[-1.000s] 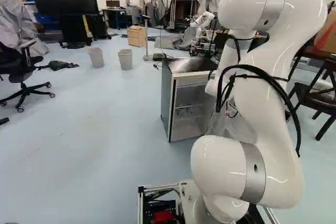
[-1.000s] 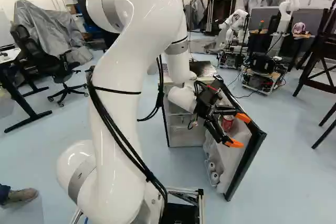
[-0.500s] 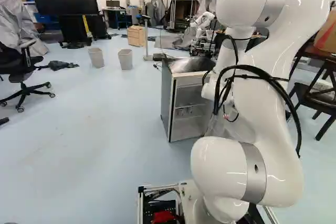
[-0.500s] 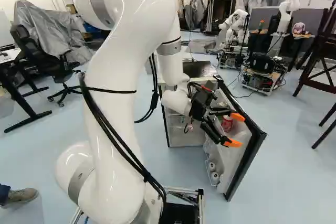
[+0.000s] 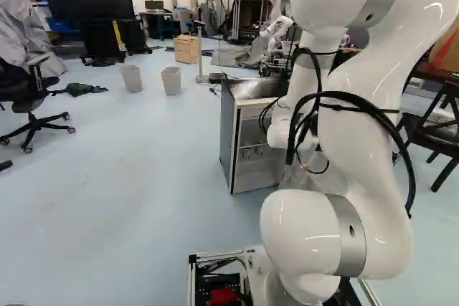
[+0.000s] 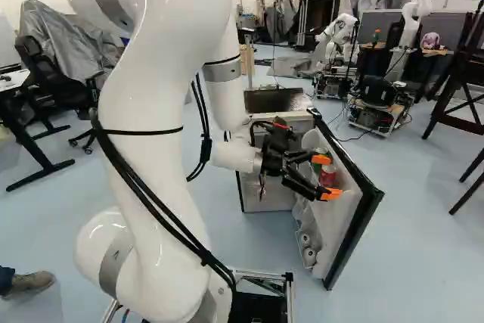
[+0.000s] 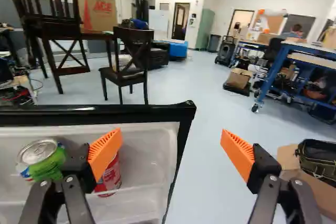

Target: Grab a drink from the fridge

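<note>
Leftward in the right base view, the black, orange-padded gripper [image 6: 326, 177] has been shifted; its fingers are spread, nothing clamped. Red [image 7: 110, 178] and green [image 7: 44, 160] metal cans are held in the open, black-rimmed white fridge door [image 7: 152, 156]; through misalignment, a can may be knocked or the intervening rim pinched; a dark wooden chair [image 7: 126, 72] is placed beyond.

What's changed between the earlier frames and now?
The arm has shifted, carrying its jaws leftward in the right base view. They stand open, with nothing taken hold of. The red can, green can, open fridge door and base stayed put.
</note>
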